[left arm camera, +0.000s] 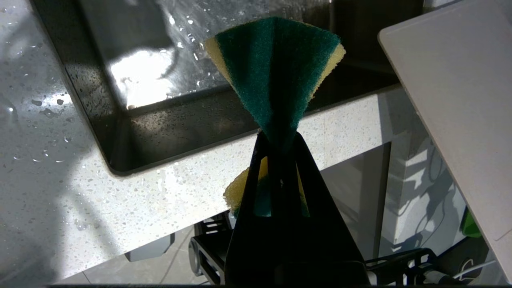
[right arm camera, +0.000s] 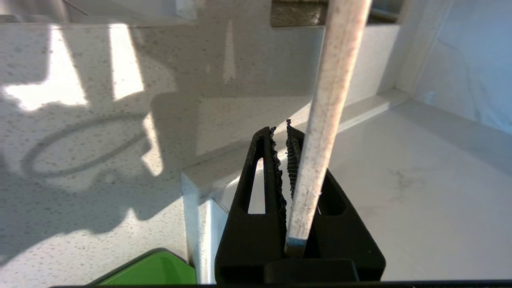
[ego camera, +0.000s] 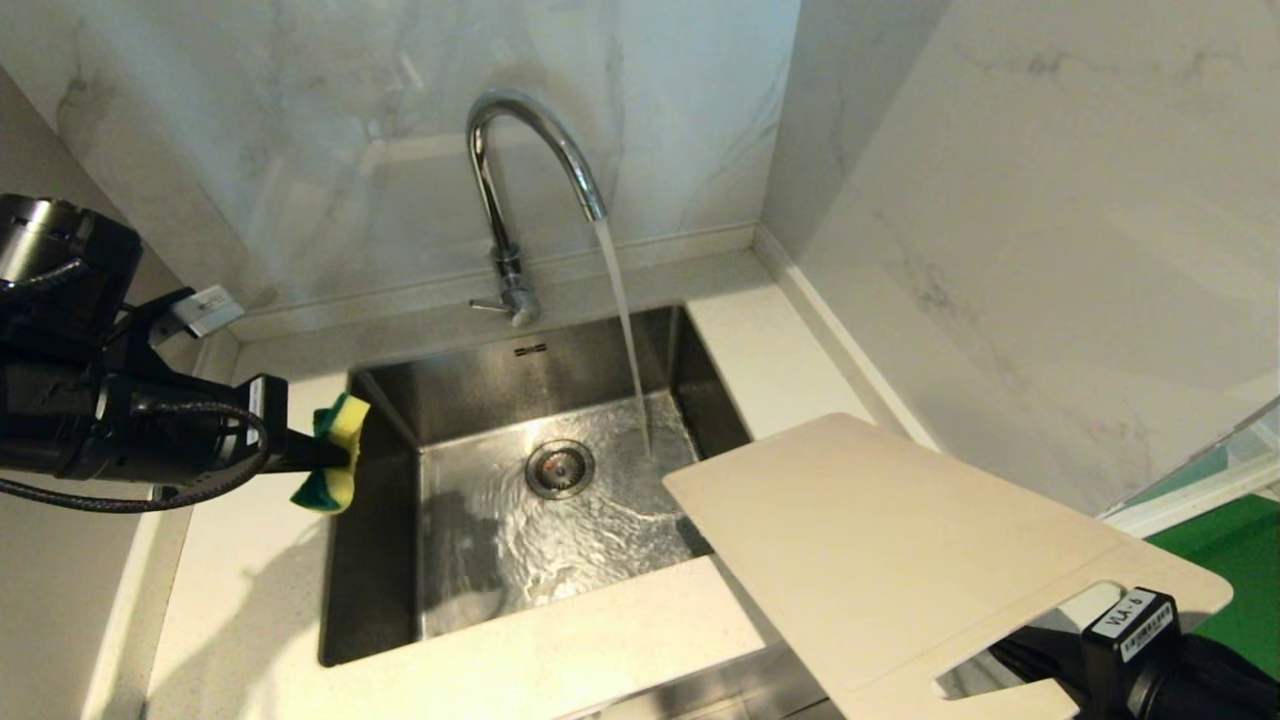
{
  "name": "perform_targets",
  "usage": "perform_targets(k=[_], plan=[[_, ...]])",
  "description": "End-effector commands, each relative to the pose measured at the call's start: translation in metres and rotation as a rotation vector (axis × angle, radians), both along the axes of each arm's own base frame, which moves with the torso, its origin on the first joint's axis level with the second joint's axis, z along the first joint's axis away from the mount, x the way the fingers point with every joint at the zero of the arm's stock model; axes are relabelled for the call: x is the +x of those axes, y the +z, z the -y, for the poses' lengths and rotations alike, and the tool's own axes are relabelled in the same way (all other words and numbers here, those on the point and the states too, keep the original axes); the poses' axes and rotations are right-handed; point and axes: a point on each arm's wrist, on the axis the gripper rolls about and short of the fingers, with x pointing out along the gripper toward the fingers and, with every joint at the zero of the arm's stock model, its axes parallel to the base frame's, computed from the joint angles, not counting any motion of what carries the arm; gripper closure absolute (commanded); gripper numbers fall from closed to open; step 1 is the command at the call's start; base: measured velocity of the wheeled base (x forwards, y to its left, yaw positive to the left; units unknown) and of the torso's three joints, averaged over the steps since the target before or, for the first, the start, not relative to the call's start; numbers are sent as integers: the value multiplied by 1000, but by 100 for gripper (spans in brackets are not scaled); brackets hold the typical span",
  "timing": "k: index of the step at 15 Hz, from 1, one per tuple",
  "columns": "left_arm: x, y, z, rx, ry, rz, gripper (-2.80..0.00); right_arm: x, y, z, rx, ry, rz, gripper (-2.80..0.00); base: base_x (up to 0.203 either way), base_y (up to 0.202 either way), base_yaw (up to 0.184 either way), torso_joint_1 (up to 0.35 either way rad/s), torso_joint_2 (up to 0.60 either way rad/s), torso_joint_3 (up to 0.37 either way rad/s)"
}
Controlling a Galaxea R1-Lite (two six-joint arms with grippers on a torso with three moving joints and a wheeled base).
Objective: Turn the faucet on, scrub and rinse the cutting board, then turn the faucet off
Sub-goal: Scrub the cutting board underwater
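The chrome faucet [ego camera: 520, 190] is running, and its stream falls into the steel sink [ego camera: 380, 600]. Level with the sink's left rim, my left gripper [left arm camera: 279, 138] is shut on a folded green-and-yellow sponge [ego camera: 335, 455], which fans out past the fingertips [left arm camera: 276, 76]. The cream cutting board [ego camera: 900, 560] hangs tilted over the sink's right front corner, just clear of the stream. My right gripper [right arm camera: 280, 132] is shut on its handle end, where the board [right arm camera: 332, 100] shows edge-on. In the head view the board hides those fingers only in part; they show through its handle slot, beside the right wrist [ego camera: 1135, 640].
Marble walls close in the back and right of the speckled counter [ego camera: 250, 600]. The faucet's small lever [ego camera: 490, 305] points left at its base. A green mat [ego camera: 1230, 560] lies at the far right. Water swirls around the drain [ego camera: 560, 467].
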Motion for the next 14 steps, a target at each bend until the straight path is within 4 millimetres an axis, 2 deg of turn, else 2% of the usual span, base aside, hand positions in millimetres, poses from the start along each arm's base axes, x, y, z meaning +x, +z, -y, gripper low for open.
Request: perform_targets(k=[1,14], plan=[[2,-2,-1,1,8,-9,0,1,-1,0,-9,6,-2,0,0,0,0,0,0,0],[3,-2,-1,7,1,-4,0,2,-1,1,-8,-8,-5,0,0,0,0,0,0,0]])
